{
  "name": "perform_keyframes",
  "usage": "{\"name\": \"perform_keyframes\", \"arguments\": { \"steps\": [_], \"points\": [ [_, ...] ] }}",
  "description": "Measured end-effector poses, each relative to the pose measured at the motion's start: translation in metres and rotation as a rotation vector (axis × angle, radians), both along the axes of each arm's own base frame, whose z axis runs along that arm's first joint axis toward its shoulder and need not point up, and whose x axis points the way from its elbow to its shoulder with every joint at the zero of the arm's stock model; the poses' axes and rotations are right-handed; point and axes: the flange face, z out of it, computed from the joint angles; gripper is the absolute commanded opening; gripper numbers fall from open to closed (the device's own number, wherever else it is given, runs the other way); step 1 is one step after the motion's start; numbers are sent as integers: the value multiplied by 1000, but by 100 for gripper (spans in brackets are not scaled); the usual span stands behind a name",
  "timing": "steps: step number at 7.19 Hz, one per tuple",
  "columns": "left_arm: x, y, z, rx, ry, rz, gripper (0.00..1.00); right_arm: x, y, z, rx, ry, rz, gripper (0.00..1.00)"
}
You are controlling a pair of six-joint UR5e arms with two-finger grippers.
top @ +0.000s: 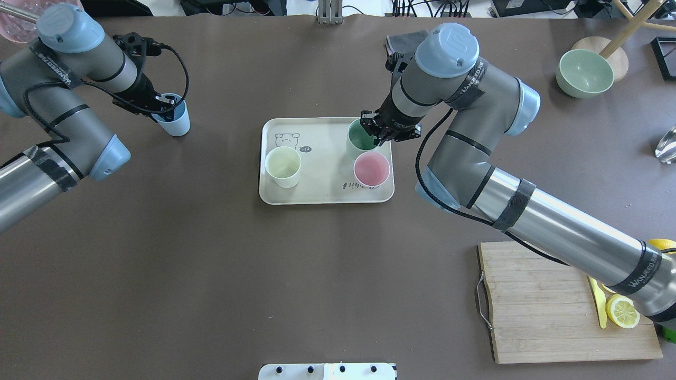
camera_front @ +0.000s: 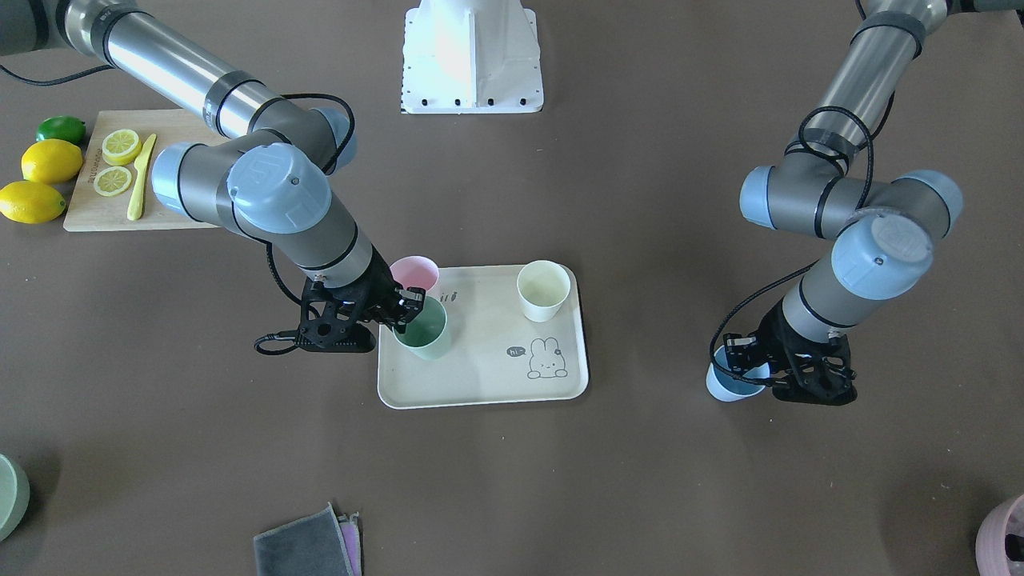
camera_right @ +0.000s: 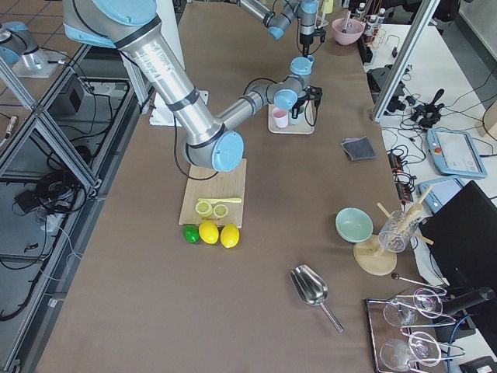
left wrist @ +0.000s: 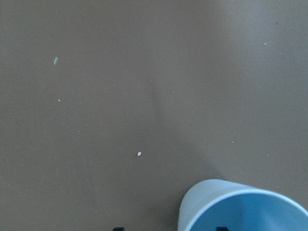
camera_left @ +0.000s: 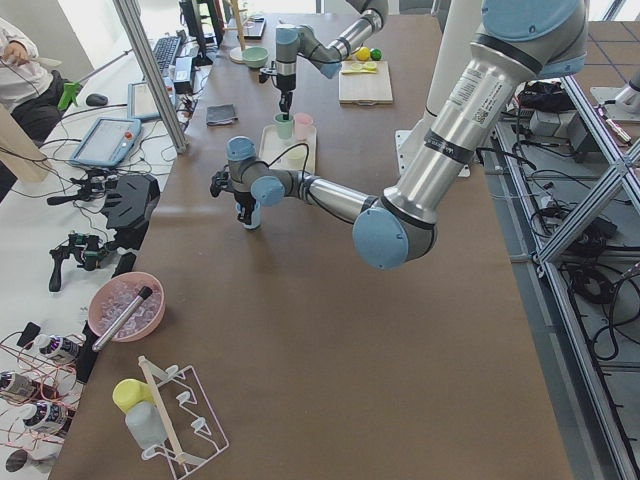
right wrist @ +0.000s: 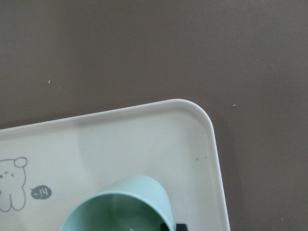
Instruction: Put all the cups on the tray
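The cream tray (top: 327, 198) lies mid-table, also seen in the front view (camera_front: 480, 384). On it stand the cream-white cup (top: 283, 166), the pink cup (top: 372, 169) and the sage green cup (top: 360, 140). My right gripper (top: 378, 135) is shut on the green cup's rim at the tray's far right corner; the right wrist view shows that cup (right wrist: 120, 207) on the tray (right wrist: 192, 125). The light blue cup (top: 175, 120) stands on the table, off the tray to its left. My left gripper (top: 167, 101) is open, with its fingers astride the blue cup's rim (left wrist: 240, 207).
A wooden cutting board (top: 549, 311) with lemon slices and a yellow knife lies at the near right. A pale-green bowl (top: 584, 73) stands at the far right. A grey cloth (camera_front: 308, 544) and a mauve pot (camera_front: 1004, 544) lie along the far edge. Whole lemons (camera_front: 50, 160) lie beside the board.
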Motion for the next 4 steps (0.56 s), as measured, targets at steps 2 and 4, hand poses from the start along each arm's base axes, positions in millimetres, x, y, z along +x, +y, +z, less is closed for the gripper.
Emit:
{"name": "perform_keyframes", "arguments": {
  "steps": [2,4],
  "points": [
    [19,-9,-81,-47,72,-33,0,17,-17,-11,21,-7,26,100],
    [71,10,-146,-96,130,-51,0,56,-48,-6,57,4,52,100]
  ]
}}
